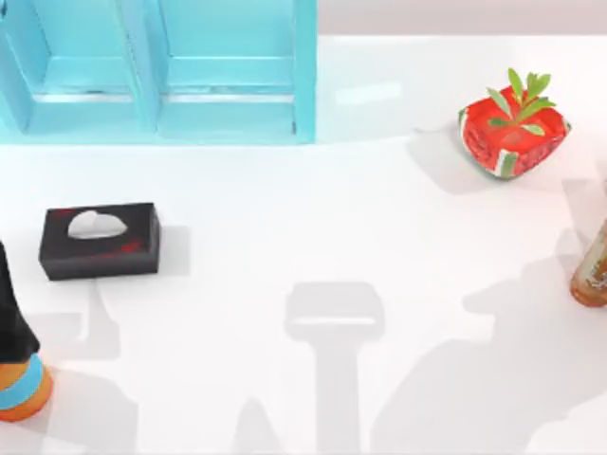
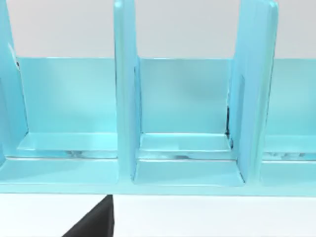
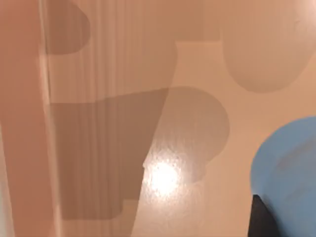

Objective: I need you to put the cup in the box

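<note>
Facing the turquoise box (image 2: 123, 98), the left arm holds its wrist about level and square to the open compartments. One whole bay lies straight ahead of the left hand, an upright divider (image 2: 252, 89) stands on each side of that bay, and part of another bay shows beyond each divider. Nearer to that hand than the box front, a black corner (image 2: 94, 222) juts up in front of the white bench (image 2: 207, 217); it is the tip of the hand's own finger. How the left hand is set I cannot tell.

The right arm tips its wrist steeply down, close over the bench, where soft rounded shadows and one bright glint lie below the right hand. The cup (image 3: 289, 173) is right beside that hand: a curved stretch of its blue side shows there. A dark sliver (image 3: 259, 222) touches or overlaps the blue. It may be part of the hand, and I cannot tell whether the hand grips the cup or merely stands by it.

From above, the turquoise box stands at the bench's far left, with the tissue box in front of it and well apart. A black bottle with an orange and blue base (image 1: 19, 374) stands at the near left corner. A red strawberry-patterned pot with a green plant (image 1: 512, 133) sits far right, and an amber bottle (image 1: 593, 265) stands at the right edge. Broad arm shadows (image 1: 334, 322) fall across the middle of the bench.
</note>
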You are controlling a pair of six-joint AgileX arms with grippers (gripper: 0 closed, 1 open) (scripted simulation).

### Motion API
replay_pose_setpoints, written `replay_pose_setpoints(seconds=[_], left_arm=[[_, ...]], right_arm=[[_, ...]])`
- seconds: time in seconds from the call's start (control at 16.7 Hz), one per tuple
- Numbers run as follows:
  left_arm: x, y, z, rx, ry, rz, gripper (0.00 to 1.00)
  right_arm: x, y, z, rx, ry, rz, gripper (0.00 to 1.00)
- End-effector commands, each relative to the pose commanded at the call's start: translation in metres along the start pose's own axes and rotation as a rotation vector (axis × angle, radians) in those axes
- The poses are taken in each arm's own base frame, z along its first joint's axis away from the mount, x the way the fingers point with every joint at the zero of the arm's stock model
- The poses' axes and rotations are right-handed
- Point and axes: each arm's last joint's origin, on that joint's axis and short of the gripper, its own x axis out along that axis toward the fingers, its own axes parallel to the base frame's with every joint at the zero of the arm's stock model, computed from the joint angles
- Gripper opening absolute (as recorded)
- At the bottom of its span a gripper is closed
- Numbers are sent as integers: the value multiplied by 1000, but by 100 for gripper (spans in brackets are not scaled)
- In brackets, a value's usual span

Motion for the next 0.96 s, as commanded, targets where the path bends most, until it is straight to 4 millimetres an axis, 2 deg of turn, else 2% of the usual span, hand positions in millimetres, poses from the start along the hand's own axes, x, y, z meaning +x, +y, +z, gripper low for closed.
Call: replay_pose_setpoints(seconds=[0.6,0.96], left_arm=[[0,0,0,0,0,0,100],[0,0,0,0,0,0,100]], right_arm=[[0,0,0,0,0,0,98],[0,0,0,0,0,0,100]])
